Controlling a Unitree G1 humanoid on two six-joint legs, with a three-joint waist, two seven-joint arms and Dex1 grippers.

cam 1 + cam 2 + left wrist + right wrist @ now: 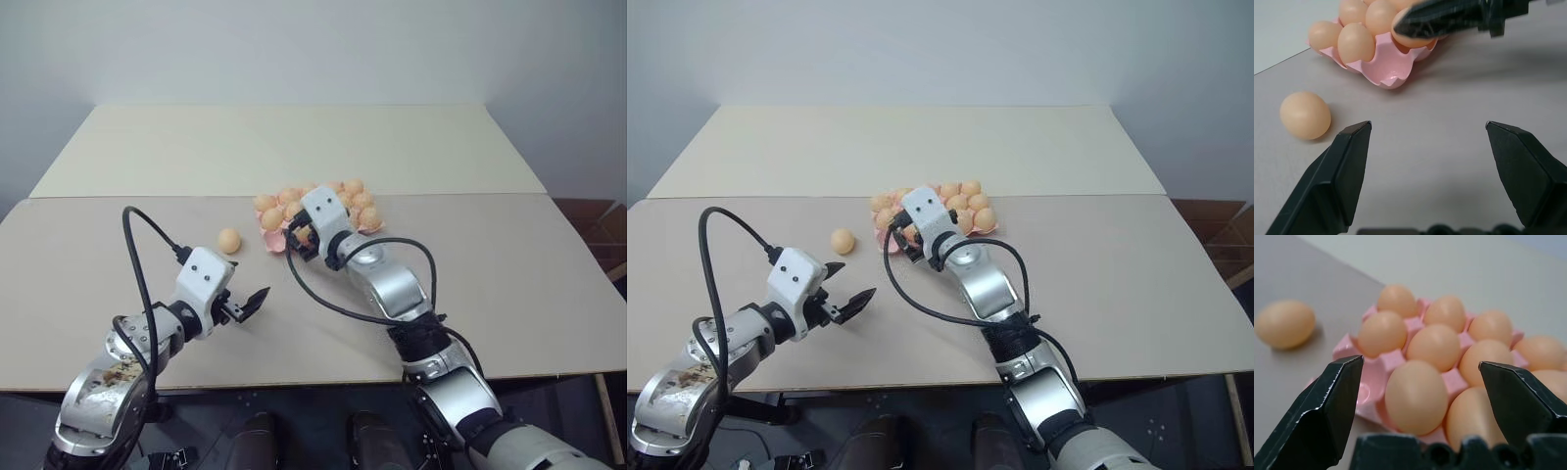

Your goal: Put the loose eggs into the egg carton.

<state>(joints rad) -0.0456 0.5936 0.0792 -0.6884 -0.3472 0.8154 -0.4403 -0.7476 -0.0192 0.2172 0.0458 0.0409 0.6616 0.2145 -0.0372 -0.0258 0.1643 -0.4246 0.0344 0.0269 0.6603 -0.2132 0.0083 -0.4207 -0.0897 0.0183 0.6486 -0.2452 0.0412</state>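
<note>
You've got two pale tables here — the near table (549, 294) butting against the far table (294, 147) along one seam — and a plain light wall (294, 49) behind them.

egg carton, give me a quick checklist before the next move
1. Right gripper jaws open, nothing held: ok.
2. Egg between those jaws sits in the egg carton: ok.
3. Free cup left in the carton's near corner: ok.
4. All loose eggs packed: not ok, one loose egg lies on the table left of the carton.
5. Left gripper jaws open, empty, short of that egg: ok.
6. Any eggs cracked: cannot tell.
</note>
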